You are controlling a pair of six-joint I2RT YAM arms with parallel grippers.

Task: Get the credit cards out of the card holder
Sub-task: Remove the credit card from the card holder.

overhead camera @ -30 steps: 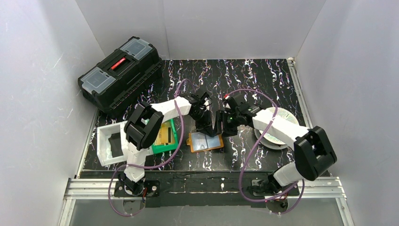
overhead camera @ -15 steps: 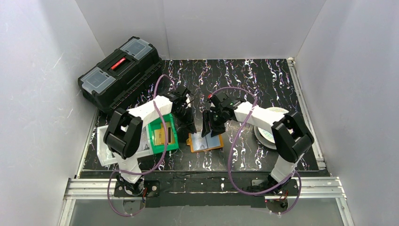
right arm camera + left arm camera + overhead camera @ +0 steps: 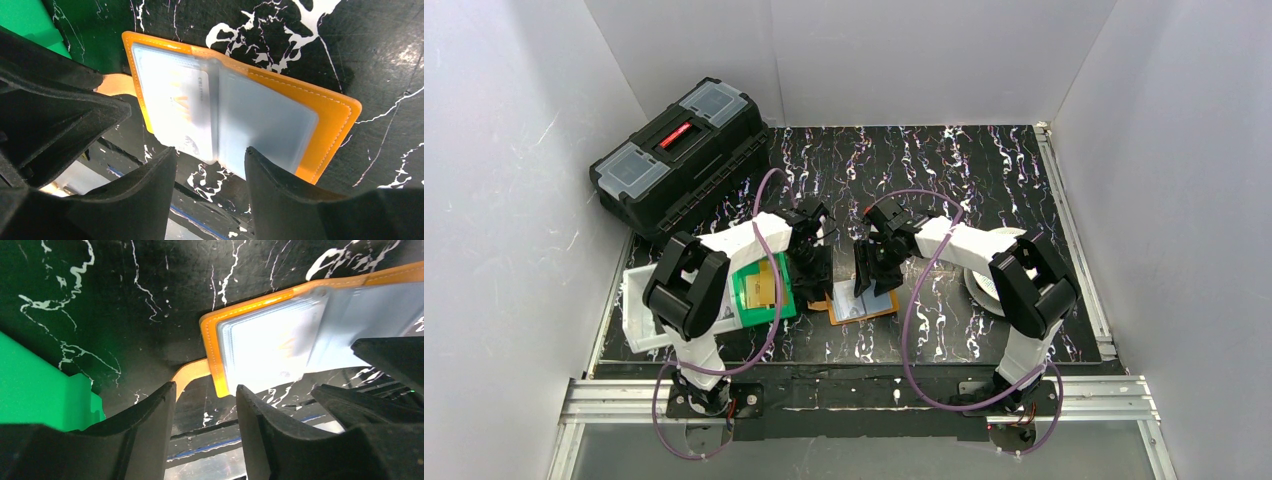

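The orange card holder [image 3: 864, 303] lies open on the black marbled table, clear pockets facing up. A pale card [image 3: 175, 102] shows through its left pocket. My left gripper [image 3: 816, 275] hangs open just above the holder's left edge [image 3: 212, 360], nothing between its fingers [image 3: 150, 425]. My right gripper [image 3: 871, 278] is open over the holder's middle fold [image 3: 217, 110], its jaws near the front edge, touching nothing that I can see. A gold card [image 3: 761, 290] lies in the green bin [image 3: 789, 306] left of the holder.
A white tray [image 3: 636, 300] sits left of the bin, partly under my left arm. A black toolbox [image 3: 679, 150] stands at the back left. A round white patterned disc [image 3: 984, 288] lies under my right arm. White walls close in three sides.
My left gripper moved left to the holder's left edge, and its jaws opened. My right gripper shifted left over the holder and stayed open.
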